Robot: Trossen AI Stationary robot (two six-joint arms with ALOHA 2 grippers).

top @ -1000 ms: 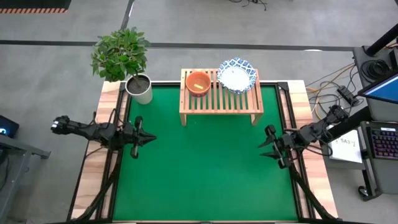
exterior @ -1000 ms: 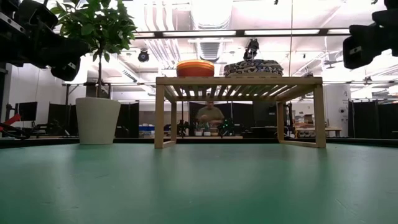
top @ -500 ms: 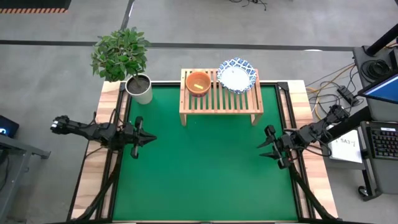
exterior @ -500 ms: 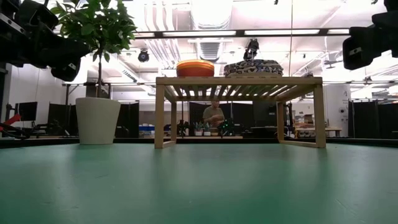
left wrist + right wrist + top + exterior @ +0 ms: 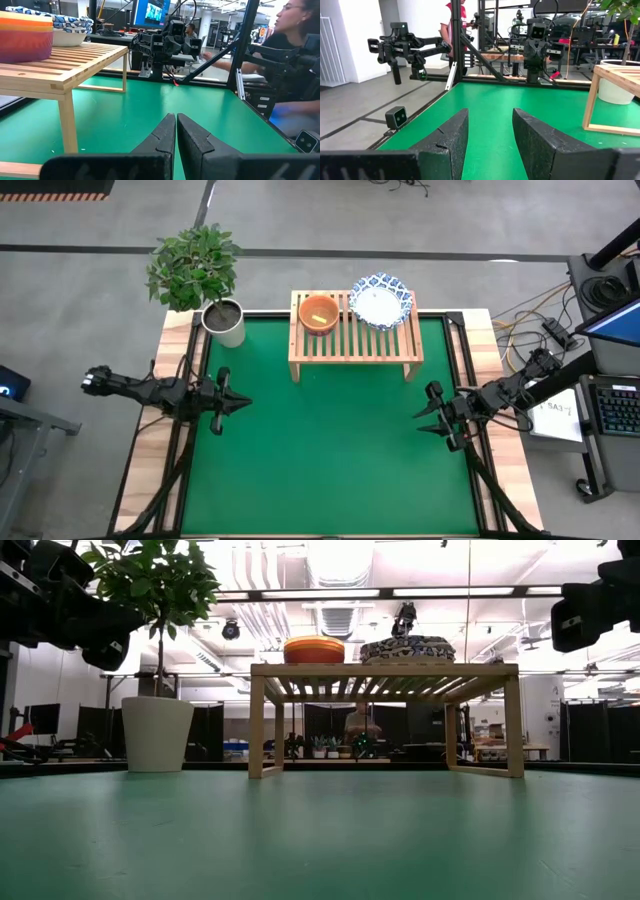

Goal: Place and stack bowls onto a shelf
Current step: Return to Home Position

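**Left gripper** (image 5: 243, 402): held above the green mat (image 5: 330, 460), well out in front of the shelf (image 5: 355, 343) and off past its plant-pot end. In the left wrist view its fingers (image 5: 162, 137) are pressed together along their length, and nothing is clamped between them.

**Right gripper** (image 5: 421, 420): held in front of the shelf, just beyond its opposite end. In the right wrist view its fingers (image 5: 452, 132) are partly open with only mat visible in the gap. Nothing is held or touched.

**Orange bowl** (image 5: 306, 318): set on the shelf's slatted top, at the end nearer the plant pot (image 5: 224, 325). A yellow bowl (image 5: 319, 310) is nested inside it.

**White blue-patterned bowls** (image 5: 380, 301): stacked on the shelf top at the other end, beside the orange bowl. The rim overhangs the shelf's back edge.

**Plant pot**: stood just off the shelf's end, at the mat's back corner.

**Person** (image 5: 361, 726): seen in the low view under the shelf top, far behind it.

**Change since half a second ago**: both arms, the bowls and the shelf are found unmoved. Only the person behind the shelf has shifted, away from the plant-pot side.
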